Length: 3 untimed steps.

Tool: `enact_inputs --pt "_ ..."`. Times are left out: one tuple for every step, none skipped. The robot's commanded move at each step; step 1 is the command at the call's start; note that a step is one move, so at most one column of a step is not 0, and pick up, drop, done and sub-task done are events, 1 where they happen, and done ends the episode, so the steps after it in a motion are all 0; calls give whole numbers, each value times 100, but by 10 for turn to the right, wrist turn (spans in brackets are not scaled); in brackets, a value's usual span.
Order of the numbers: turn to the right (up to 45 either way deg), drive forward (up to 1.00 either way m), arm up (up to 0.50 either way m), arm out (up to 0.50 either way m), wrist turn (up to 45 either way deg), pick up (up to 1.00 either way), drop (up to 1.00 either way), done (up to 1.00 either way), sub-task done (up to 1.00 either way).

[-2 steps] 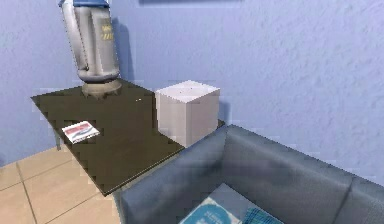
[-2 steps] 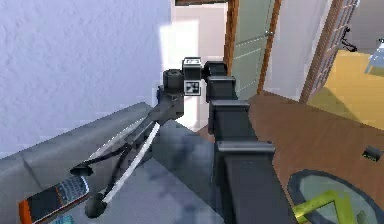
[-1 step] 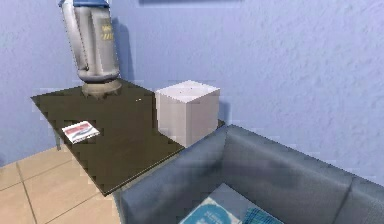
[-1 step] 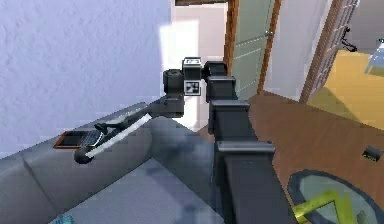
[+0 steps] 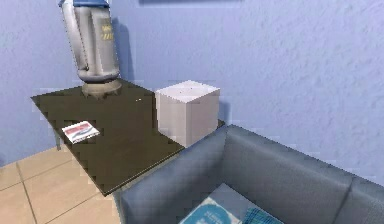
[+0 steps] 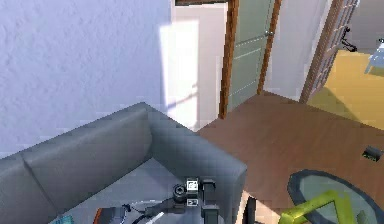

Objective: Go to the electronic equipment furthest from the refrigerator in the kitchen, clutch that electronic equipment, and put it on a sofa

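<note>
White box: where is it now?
Forward view, centre: the white box stands on the dark table beside the grey sofa, right of the metal jug.

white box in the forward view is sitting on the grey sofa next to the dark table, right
Not quite. The white box stands on the dark table, near the corner beside the grey sofa, not on the sofa. The forward view shows it.

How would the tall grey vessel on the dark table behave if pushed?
The tall grey vessel stands high over a smaller foot, so it probably tips rather than slides. Its glossy, metal-like skin suggests it is rigid and likely slippery.
</note>
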Motion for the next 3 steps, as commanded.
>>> enact_inputs --pt "0 0 -32 0 0 0 0 0 0" --pt "0 0 0 0 0 0 100 0 0" --pt "0 0 10 0 0 0 0 0 0"
